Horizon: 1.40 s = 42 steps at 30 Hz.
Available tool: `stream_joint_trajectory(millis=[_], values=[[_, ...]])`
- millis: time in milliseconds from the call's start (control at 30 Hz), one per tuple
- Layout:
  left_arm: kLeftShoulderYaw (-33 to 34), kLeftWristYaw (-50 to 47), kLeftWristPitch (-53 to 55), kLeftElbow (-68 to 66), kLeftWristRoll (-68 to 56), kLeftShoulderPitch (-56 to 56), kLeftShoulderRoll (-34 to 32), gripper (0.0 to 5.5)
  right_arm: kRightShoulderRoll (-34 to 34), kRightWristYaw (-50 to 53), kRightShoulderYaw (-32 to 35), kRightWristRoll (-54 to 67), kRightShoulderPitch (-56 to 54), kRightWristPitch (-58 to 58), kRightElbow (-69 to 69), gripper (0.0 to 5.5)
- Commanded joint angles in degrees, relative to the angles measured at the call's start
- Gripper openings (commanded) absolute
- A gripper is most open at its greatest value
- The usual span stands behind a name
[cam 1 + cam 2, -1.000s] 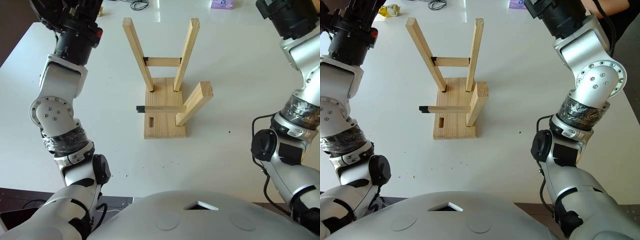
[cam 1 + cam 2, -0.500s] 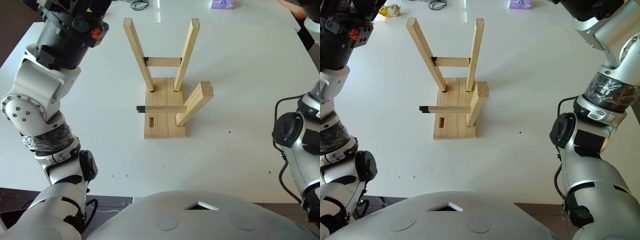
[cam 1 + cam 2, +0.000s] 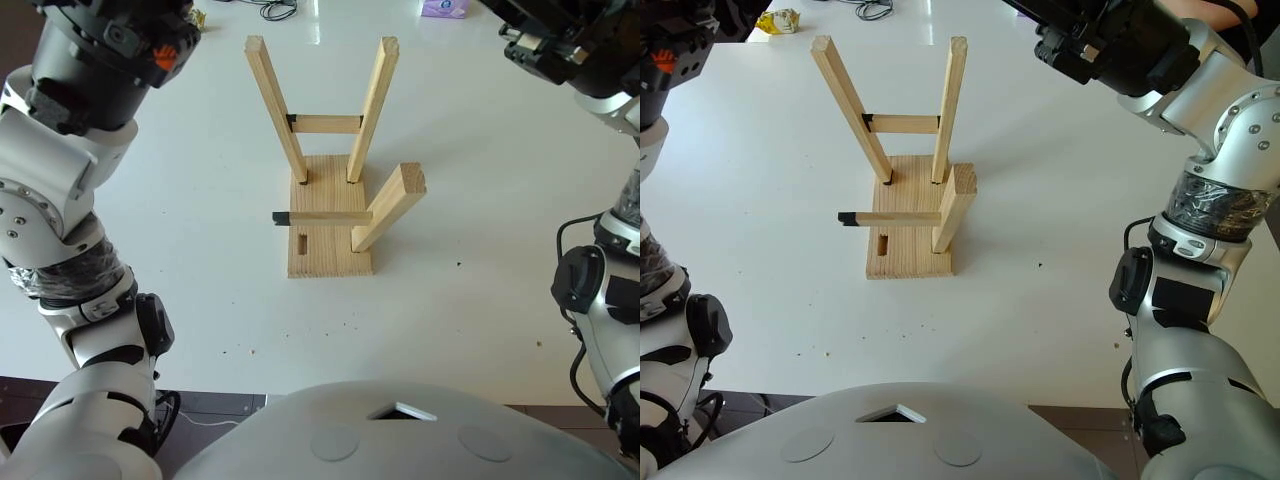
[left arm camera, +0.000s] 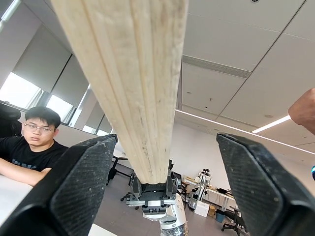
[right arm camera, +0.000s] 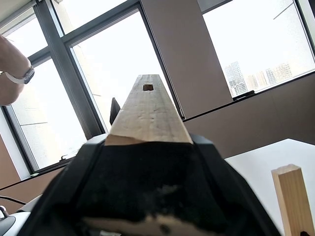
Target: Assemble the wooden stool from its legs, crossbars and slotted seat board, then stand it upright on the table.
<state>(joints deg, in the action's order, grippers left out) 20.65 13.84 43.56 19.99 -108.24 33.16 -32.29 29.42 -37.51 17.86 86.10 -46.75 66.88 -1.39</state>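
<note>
The slotted seat board (image 3: pixel 330 255) lies flat in the middle of the white table (image 3: pixel 480 200). Two legs (image 3: pixel 275 105) (image 3: pixel 372 105) stand in it, joined by a crossbar (image 3: pixel 325 124). A third leg (image 3: pixel 390 208) leans tilted at the board's right, with a dark-tipped crossbar (image 3: pixel 320 216) sticking out to the left. Both arms are raised far from the stool. My left gripper (image 4: pixel 165 147) has a wooden leg (image 4: pixel 133 73) running between its black fingers (image 4: pixel 83 191). My right gripper (image 5: pixel 147 147) is shut on the same leg (image 5: pixel 150 113), with a small mortise hole.
A purple packet (image 3: pixel 445 8) and cables (image 3: pixel 275 10) lie at the table's far edge, and a yellow wrapper (image 3: pixel 785 20) sits at the far left. Open table surface surrounds the board on all sides. My right forearm (image 3: pixel 1120 45) hangs over the far right corner.
Both arms have swung while the stool parts stayed put. The left arm rose and moved outward. The right arm's black wrist came further into view at the top right.
</note>
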Motion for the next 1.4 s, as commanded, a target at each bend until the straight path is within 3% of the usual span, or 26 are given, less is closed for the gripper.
stream_joint_trajectory(millis=[33, 700, 1033, 1333, 1400], values=[[-0.18, 0.58, -0.47, -0.96, -0.29, 1.31, -0.71, 3.76, -0.99, 0.27, -0.25, 0.37, 1.83, -1.25, -2.03, 2.07], [0.54, -0.02, -1.21, -0.24, -3.51, -0.07, -2.0, 3.76, -1.14, -1.02, -2.32, 0.39, 8.81, -2.25, -6.23, 2.07], [0.46, -0.45, -2.28, 1.73, -3.97, -1.54, -1.73, 2.24, -1.35, 1.09, -2.7, 3.09, 9.7, -2.16, -7.46, 2.07], [-0.15, 0.43, -2.04, 2.01, -2.71, -0.58, -2.5, 2.17, 0.31, 2.13, -3.72, 2.58, 8.87, -2.06, -6.89, 2.07], [-0.14, 0.58, -2.05, 2.27, -1.94, -0.78, -2.65, 2.15, 0.71, 2.38, -3.97, 2.19, 8.56, -2.12, -6.11, 2.55]])
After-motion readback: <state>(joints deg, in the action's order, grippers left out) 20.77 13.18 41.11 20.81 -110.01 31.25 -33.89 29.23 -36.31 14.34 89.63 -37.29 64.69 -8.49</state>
